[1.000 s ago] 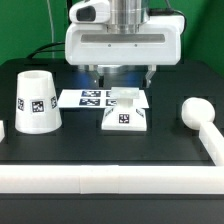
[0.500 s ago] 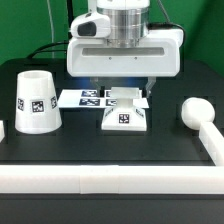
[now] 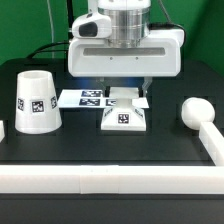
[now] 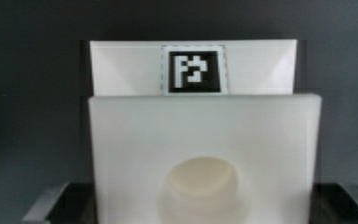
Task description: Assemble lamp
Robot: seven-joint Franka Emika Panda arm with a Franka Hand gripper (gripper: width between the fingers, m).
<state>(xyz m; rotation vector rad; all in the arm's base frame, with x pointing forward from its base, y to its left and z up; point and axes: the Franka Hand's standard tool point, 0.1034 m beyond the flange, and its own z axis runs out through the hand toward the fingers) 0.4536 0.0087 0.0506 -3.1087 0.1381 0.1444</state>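
The white square lamp base [image 3: 124,112] sits mid-table with a tag on its front. My gripper [image 3: 123,84] is closing on its rear, one finger on each side. In the wrist view the base [image 4: 202,120] fills the picture, with its round socket [image 4: 204,188] and a tag [image 4: 194,72]. The gripper [image 4: 197,212] shows only as dark fingertips [image 4: 48,206] at both sides of the base. The cone shade [image 3: 34,102] stands at the exterior view's left. The ball-headed bulb [image 3: 192,111] lies at the right.
The marker board [image 3: 84,97] lies flat behind the base. A white rail [image 3: 100,180] runs along the table's front edge and up the right side beside the bulb's stem.
The gripper has come down toward the lamp base over the last second, most of it in the first half. The parts have not moved.
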